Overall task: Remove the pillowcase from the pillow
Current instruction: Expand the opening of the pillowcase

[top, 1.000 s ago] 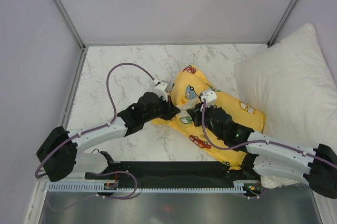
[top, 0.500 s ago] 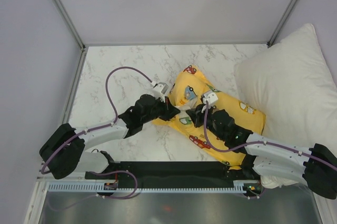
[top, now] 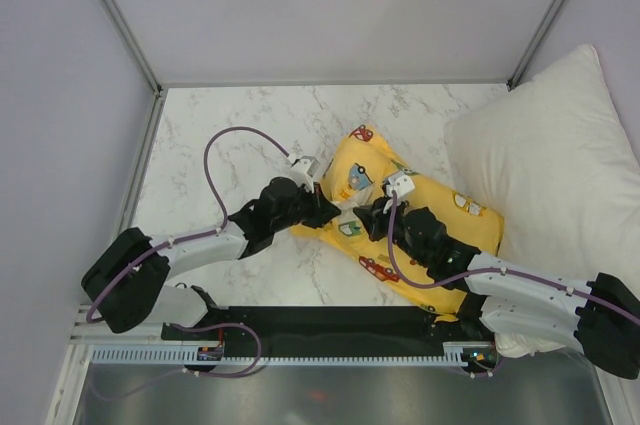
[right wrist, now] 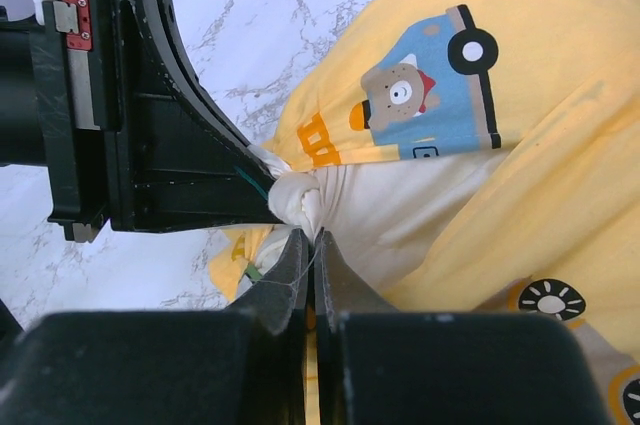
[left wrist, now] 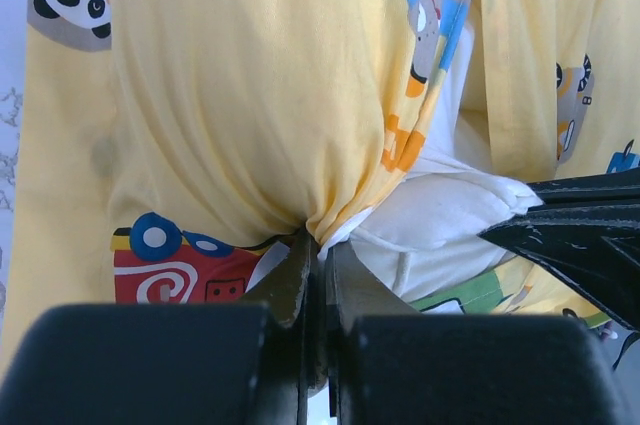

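**Pulling a pillow out of its pillowcase**

Shows a yellow car-print pillowcase (top: 450, 213) lying on a marble table (top: 240, 115), just beside the left edge of a big white pillow (top: 550, 155). Holds the cream pillow (right wrist: 400, 213) almost wholly inside, with one bunched corner poking from the opening on the side away from the white pillow. Pinched shut on the yellow hem there: the left gripper (left wrist: 320, 245). Clamped on the cream corner: the right gripper (right wrist: 312, 240). Looks like an early stage of the pull-out. Next, draw both grips apart without slipping.

Marble table (top: 220, 105): open on my left and far side. White pillow (top: 560, 155): walls off my right. Pillowcase (top: 440, 197): mid-table mound, left gripper (top: 330, 213), right gripper (top: 362, 220) crowding it.
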Available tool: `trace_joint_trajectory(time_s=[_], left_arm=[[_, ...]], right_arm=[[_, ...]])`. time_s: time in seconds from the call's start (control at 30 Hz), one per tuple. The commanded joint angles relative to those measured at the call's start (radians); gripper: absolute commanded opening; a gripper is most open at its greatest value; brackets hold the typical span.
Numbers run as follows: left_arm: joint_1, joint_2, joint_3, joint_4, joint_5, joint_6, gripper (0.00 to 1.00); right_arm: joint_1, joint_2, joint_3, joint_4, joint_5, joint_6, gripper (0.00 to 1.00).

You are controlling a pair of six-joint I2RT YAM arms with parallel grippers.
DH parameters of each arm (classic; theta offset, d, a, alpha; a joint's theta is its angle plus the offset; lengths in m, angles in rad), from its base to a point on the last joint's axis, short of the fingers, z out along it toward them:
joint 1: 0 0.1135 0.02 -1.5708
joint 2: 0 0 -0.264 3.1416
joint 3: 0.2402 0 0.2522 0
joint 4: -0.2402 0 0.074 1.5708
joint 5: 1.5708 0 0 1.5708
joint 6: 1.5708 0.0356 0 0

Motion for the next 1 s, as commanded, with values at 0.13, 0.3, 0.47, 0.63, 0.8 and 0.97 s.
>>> trace_joint_trajectory(time_s=[0.13,0.3,0.47,0.63,0.8,0.97], left_arm=[[0.079,0.030,-0.102,-0.127,-0.107,0.096,0.02],[0.077,0.140,-0.093,-0.096,-0.079,0.076,0.02],[0.079,0.159,-0.134,-0.030,-0.064,0.041,0.02],[0.079,0.120,-0.173,-0.002,-0.054,0.022,0.02],[0.077,0.064,-0.205,0.010,-0.067,-0.004,0.02],[0.079,0.024,-0.239,0.025,-0.065,-0.022,0.02]], right_arm=[[0.034,0.035,0.164,0.162,-0.168,-0.039,0.00],[0.034,0.173,0.283,0.032,-0.153,-0.112,0.00],[0.035,0.256,0.475,-0.135,-0.156,-0.174,0.54],[0.035,0.352,0.581,-0.212,-0.141,-0.221,0.77],[0.034,0.439,0.573,-0.224,-0.084,-0.237,0.80],[0.024,0.486,0.497,-0.175,-0.032,-0.229,0.82]])
